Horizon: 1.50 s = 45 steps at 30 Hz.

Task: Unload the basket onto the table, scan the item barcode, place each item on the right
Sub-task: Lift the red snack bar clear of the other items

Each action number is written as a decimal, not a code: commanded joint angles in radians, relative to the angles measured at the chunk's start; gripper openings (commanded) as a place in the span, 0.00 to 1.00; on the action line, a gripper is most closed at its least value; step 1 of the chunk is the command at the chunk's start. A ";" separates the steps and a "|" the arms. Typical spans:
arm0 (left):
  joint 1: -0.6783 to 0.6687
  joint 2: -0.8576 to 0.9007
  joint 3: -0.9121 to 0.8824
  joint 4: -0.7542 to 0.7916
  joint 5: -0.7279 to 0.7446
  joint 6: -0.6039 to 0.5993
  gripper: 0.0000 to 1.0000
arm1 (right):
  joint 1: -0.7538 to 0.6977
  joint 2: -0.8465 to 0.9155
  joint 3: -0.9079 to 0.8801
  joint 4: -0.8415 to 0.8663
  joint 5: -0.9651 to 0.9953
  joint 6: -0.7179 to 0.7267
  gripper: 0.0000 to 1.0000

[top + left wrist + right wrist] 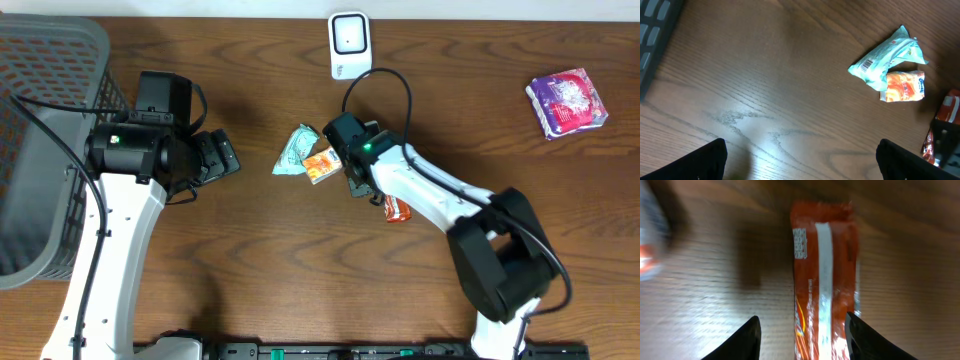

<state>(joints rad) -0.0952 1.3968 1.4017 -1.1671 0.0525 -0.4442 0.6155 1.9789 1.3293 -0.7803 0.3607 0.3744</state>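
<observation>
We find the right claw (pixel 802 340), jaws apart, straddling the red packet (pixel 825 255) at mid-bench. The scanner (pixel 348 42) stands at the far edge. The left claw (pixel 807 162) gapes wide near the grey basket (pixel 40 60) on the bench's left edge.

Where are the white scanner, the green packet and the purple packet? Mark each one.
white scanner (pixel 348 40): overhead view, middle of its front face.
green packet (pixel 885 57): left wrist view, middle of the wrapper.
purple packet (pixel 567 102): overhead view, centre of the wrapper.
</observation>
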 commanded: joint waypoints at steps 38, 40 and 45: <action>0.005 -0.005 -0.002 -0.003 -0.012 0.006 0.95 | -0.036 0.102 -0.005 0.004 0.037 -0.005 0.41; 0.005 -0.005 -0.002 -0.003 -0.012 0.006 0.95 | -0.038 0.117 -0.005 0.005 0.037 -0.004 0.41; 0.005 -0.005 -0.002 -0.003 -0.012 0.006 0.95 | -0.040 0.158 -0.005 0.009 0.017 -0.004 0.25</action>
<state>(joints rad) -0.0952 1.3968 1.4017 -1.1671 0.0525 -0.4442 0.5858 2.0575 1.3457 -0.7696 0.4225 0.3672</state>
